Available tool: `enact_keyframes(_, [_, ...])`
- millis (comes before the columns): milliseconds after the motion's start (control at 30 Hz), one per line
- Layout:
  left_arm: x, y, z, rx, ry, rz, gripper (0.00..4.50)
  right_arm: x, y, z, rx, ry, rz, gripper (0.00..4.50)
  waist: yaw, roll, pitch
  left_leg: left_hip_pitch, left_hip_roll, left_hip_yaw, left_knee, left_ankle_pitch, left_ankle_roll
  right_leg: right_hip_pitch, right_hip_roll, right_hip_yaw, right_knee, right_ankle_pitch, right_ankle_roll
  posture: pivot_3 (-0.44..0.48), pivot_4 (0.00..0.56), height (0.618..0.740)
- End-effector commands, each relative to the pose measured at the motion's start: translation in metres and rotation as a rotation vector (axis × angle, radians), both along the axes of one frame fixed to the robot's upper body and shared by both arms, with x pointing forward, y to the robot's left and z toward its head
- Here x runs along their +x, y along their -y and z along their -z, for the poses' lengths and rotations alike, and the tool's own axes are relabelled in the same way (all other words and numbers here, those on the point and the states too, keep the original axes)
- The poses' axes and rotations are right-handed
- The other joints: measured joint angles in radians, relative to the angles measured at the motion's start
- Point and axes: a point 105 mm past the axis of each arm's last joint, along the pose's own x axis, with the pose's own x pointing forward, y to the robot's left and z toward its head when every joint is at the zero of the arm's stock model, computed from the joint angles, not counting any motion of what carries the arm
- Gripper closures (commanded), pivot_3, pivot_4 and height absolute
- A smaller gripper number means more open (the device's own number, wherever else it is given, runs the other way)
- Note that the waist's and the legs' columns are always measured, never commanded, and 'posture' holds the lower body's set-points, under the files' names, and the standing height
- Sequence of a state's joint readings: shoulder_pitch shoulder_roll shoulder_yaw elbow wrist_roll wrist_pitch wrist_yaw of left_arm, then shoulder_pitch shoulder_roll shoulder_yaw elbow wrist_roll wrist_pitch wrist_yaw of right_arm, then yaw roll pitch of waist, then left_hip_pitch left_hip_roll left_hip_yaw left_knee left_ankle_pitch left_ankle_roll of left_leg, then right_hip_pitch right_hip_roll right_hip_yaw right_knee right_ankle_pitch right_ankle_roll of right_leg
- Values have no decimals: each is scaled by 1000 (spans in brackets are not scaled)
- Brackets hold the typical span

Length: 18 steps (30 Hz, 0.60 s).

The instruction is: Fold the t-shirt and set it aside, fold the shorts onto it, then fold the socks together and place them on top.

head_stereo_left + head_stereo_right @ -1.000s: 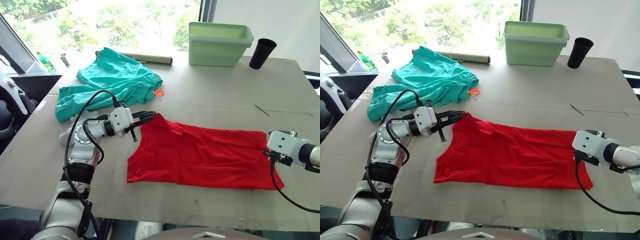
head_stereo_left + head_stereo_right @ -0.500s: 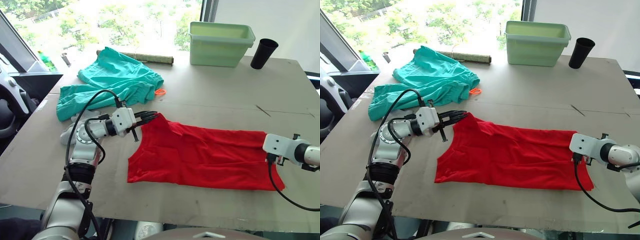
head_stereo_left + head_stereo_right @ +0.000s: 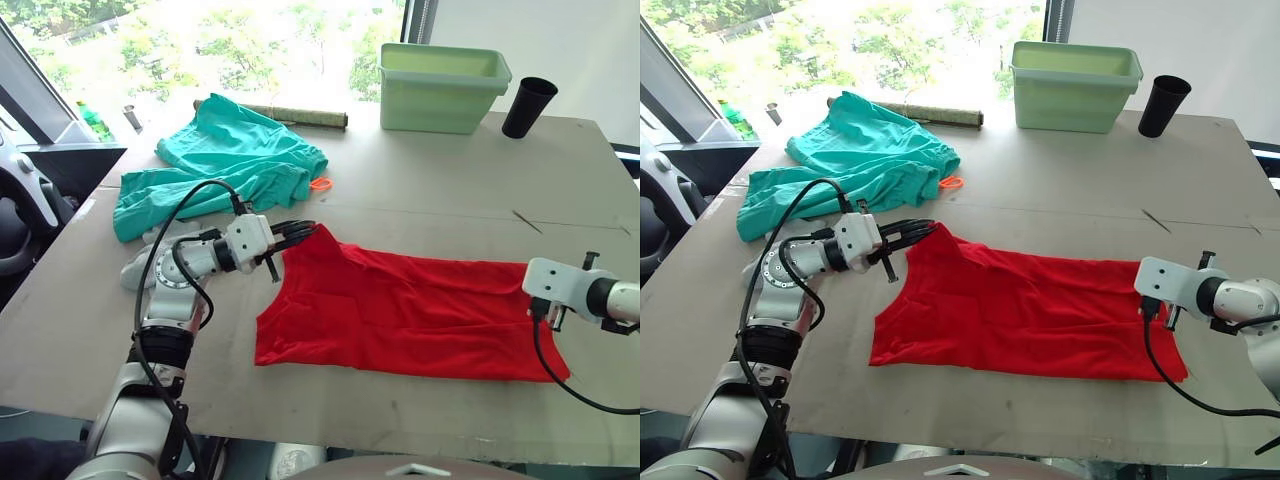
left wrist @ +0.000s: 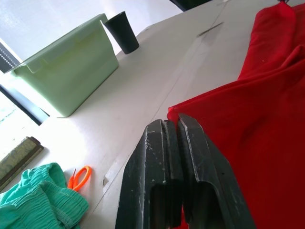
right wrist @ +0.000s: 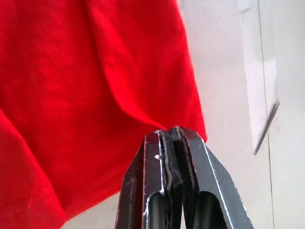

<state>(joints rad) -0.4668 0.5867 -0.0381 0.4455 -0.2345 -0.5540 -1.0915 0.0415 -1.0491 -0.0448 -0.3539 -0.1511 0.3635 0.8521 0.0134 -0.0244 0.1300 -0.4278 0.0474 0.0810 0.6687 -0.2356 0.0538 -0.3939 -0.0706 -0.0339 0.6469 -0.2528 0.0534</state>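
Note:
The red t-shirt point(image 3: 400, 315) lies stretched sideways across the middle of the table point(image 3: 450, 190). My left gripper point(image 3: 308, 230) is shut on the t-shirt's far left corner, with red cloth pinched at its black fingertips point(image 4: 177, 121). At the shirt's right end, my right gripper point(image 5: 172, 131) is shut on the cloth's edge. The teal shorts point(image 3: 240, 160) lie crumpled at the far left, orange-handled scissors beside them. A pale patch point(image 3: 128, 272) under my left elbow could be the socks; I cannot tell.
A light green bin point(image 3: 440, 90) and a black cup point(image 3: 525, 107) stand at the table's far right. A rolled mat point(image 3: 295, 115) lies along the far edge behind the shorts. Bare tabletop stretches between the t-shirt and the bin.
My right gripper has gone from open to shut on the t-shirt's right edge and shifted slightly. The left gripper has kept its hold and place.

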Motion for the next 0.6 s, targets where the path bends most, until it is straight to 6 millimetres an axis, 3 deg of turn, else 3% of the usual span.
enact_keyframes(33, [-7, -13, 5, 77, 36, 11, 4500, -5, 2, -7, 1, 10, 4, 4427, 0, 0, 0, 0, 0, 0, 0, 0, 0, 0, 0, 0, 0, 0, 0, 0, 150, 740])
enact_keyframes(167, [-13, -23, 28, 209, 48, 44, 4500, -15, 3, 7, 16, -31, 16, 4427, 0, 0, 0, 0, 1, 0, 0, 0, 0, 0, 0, 0, 0, 0, 0, 0, 150, 740])
enact_keyframes(467, [-21, -24, 49, 340, 29, 140, 4500, -11, 11, 9, 23, -10, 45, 4427, 0, 0, 0, 0, 1, 1, 0, 0, 0, 0, -1, 0, 0, 0, -1, 0, 150, 740])
enact_keyframes(567, [-23, -33, 47, 327, -24, 139, 3389, -15, 8, 10, 64, -43, 40, 4500, -2, 0, 0, 0, 1, 1, 0, 0, 0, -1, 0, 0, 0, 0, 0, 0, 150, 740])
enact_keyframes(600, [-23, -37, 45, 302, -47, 125, 3003, -17, 6, 9, 81, -50, 37, 4206, -2, 0, 0, 0, 2, 1, 0, 0, 0, -1, 0, 0, 0, 0, 0, 0, 150, 740])
